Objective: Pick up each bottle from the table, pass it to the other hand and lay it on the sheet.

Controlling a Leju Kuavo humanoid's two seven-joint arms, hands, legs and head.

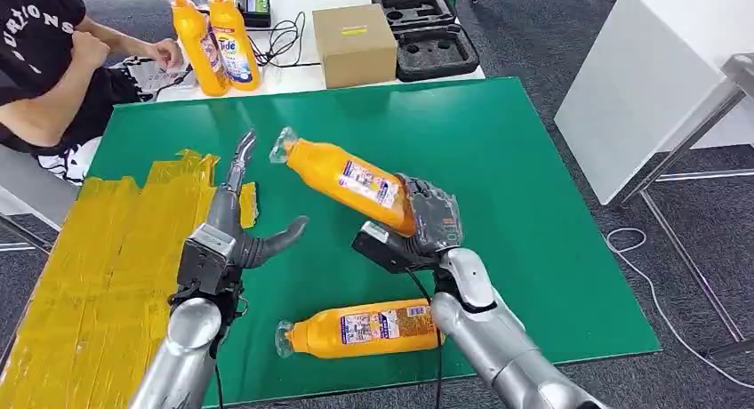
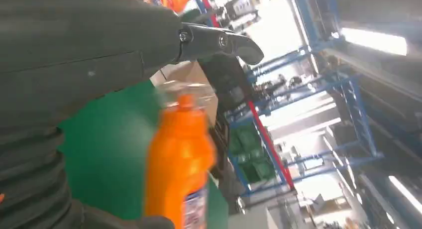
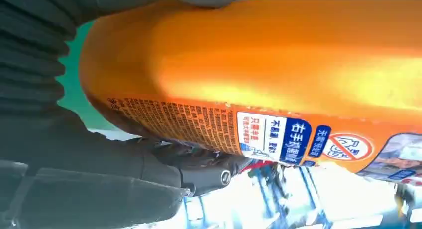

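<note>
My right hand grips the base of an orange bottle, lifted over the green mat with its clear cap pointing far left. The right wrist view shows this bottle's labelled side close up. My left hand is open beside the bottle, thumb spread toward it and fingers stretched forward, holding nothing. In the left wrist view the orange bottle stands blurred just beyond that hand's thumb. A second orange bottle lies on its side near the mat's front edge. The yellow sheet covers the table's left part.
Two more orange bottles stand upright on the white table behind, beside a cardboard box and a black foam tray. A person in a black shirt sits at the far left. A white table stands to the right.
</note>
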